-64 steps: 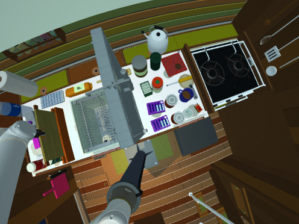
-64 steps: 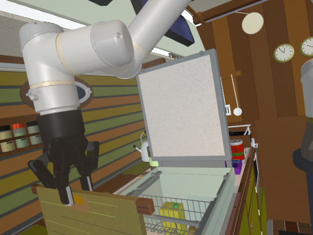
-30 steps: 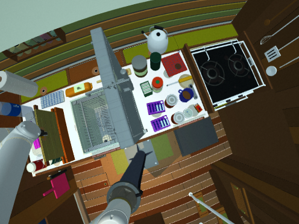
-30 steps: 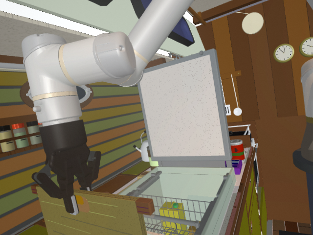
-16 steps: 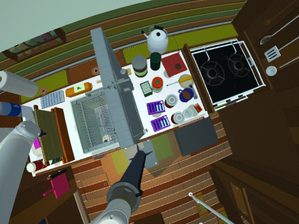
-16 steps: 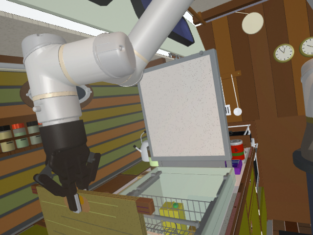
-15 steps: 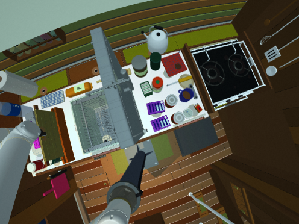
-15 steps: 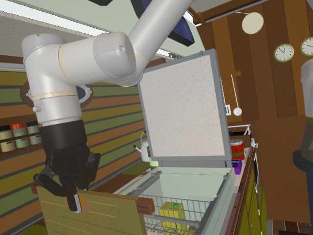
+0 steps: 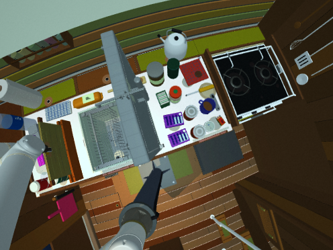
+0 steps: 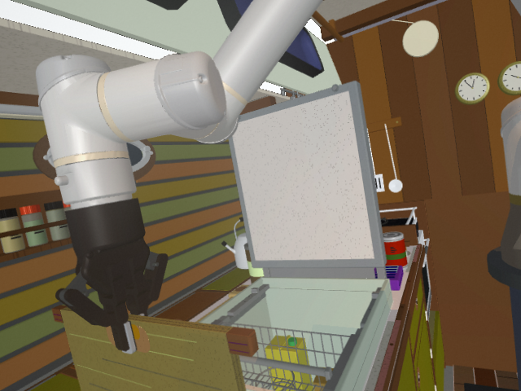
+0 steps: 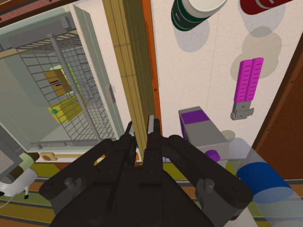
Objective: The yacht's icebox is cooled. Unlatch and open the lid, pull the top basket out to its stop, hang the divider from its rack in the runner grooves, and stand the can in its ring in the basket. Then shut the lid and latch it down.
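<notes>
The divider [image 10: 151,355], an olive-yellow panel with brown end blocks, stands on edge in its rack [image 9: 72,148] left of the icebox. I grip its top edge in my gripper [image 11: 141,127], which is closed on the panel. The icebox [image 9: 107,137] is open, its grey lid [image 10: 305,176] standing upright. The wire basket [image 11: 73,90] sits in the opening, with yellow cartons below it. A red can [image 9: 175,94] stands on the counter right of the icebox.
Behind the counter runs a striped green and brown hull wall with a kettle [image 9: 175,43]. A stove [image 9: 250,80] lies to the right. Jars, purple trays [image 9: 173,120] and a pink clip [image 11: 246,85] crowd the counter. A dark green cup [image 11: 193,12] stands near the rack.
</notes>
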You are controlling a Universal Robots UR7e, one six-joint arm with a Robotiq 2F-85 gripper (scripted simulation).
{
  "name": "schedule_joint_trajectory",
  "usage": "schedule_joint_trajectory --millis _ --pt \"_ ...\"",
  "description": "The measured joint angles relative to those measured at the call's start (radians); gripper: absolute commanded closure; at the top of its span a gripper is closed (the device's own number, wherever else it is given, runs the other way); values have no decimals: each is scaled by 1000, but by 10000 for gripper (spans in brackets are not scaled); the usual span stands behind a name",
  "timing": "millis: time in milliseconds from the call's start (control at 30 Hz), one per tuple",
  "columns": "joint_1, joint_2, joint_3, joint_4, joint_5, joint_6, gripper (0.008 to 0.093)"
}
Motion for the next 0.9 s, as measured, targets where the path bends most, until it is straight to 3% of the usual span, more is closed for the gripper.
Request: schedule_joint_trajectory --millis 900 --pt "0 -79 -48 125 -1 0 934"
